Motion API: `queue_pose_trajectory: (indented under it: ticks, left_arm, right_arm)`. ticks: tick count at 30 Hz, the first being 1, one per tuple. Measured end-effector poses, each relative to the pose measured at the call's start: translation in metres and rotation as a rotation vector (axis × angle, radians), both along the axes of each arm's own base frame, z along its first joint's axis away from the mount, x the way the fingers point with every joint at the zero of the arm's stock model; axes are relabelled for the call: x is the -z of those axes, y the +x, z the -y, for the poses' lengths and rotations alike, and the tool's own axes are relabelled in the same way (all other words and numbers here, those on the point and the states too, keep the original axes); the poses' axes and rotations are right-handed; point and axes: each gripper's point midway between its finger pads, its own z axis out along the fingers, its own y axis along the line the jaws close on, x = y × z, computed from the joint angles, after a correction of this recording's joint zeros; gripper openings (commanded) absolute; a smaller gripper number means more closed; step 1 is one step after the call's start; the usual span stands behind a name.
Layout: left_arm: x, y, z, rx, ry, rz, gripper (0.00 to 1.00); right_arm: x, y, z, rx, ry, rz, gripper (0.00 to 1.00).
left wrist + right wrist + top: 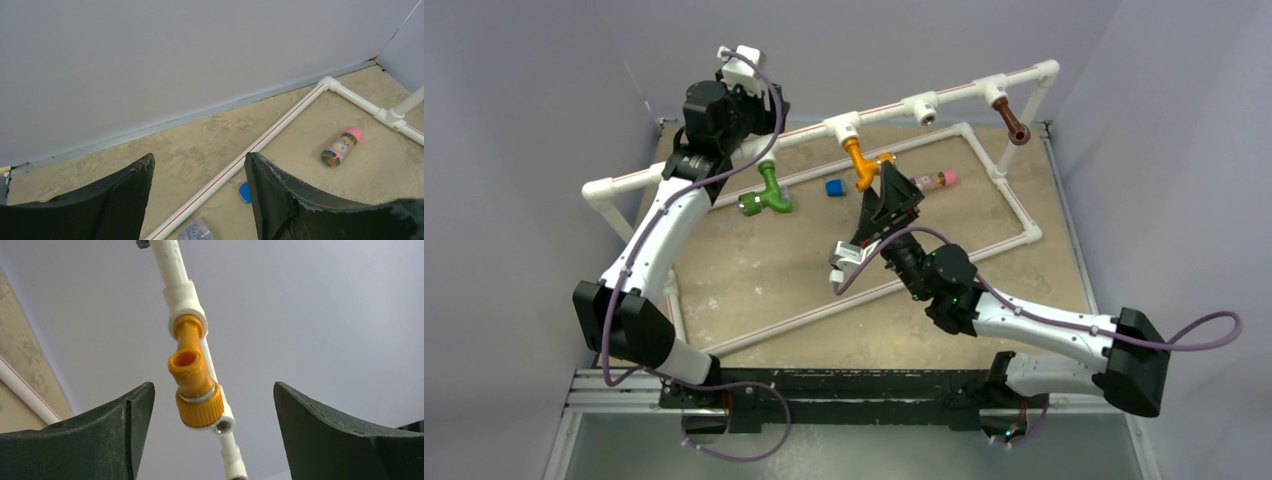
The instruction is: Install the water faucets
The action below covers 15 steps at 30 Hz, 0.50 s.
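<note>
Orange plastic marked the centre of the top view: your orange faucet (pixel 864 165) hung from a tee (pixel 844 128) on the raised white rail (pixel 964 92), its knob pointing toward the right of the frame. You had the right gripper (pixel 898 190) just below and right of it, pointing up at it. In the right wrist view the orange faucet (pixel 192 375) stood mid-frame between the two dark fingers (pixel 115 435), which were spread wide. Clear gaps showed on both sides, so they pinched nothing.

Left of centre in the top view, the green faucet (pixel 767 192) hung below the rail, beside your left arm (pixel 664 220). Its upper end sat too close to the arm to tell how it joined the rail. At the upper right, the brown faucet (pixel 1014 125) hung from the last tee (pixel 996 92). Between orange and brown, one tee (pixel 924 108) showed an open mouth.

You held the left gripper (pixel 200 165) high at the upper left of the top view. In its wrist view the fingers were parted, with the sandy table (pixel 200 145), a red-striped floor pipe (pixel 260 142) and a small clear packet between them. A pink-capped cylinder (pixel 342 147) lay on its side at the right of that frame. A blue piece (pixel 244 192) peeked out beside the right finger.
</note>
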Motion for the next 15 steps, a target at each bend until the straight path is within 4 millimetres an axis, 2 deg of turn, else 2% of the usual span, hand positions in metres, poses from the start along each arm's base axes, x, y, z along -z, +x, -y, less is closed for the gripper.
queue_pose_trajectory:
  ticks: [4,8,12,13,15]
  left_arm:
    - [0.000,0.000,0.000,0.000,0.000,0.000,0.66]
    - [0.000,0.000,0.000,0.000,0.000,0.000,0.66]
    - [0.000,0.000,0.000,0.000,0.000,0.000,0.66]
    - [0.000,0.000,0.000,0.000,0.000,0.000,0.66]
    - [0.000,0.000,0.000,0.000,0.000,0.001,0.66]
  right_arm:
    - [0.003,0.007,-0.015,0.006,-0.035,0.024,0.82]
    - [-0.001,0.013,-0.026,0.003,-0.024,0.028,0.70]
    - [-0.010,0.019,-0.030,0.011,0.023,0.021,0.58]
    - [-0.010,0.020,-0.029,0.011,0.035,0.017,0.52]
    - [-0.007,0.023,-0.028,0.005,0.063,-0.010,0.46]
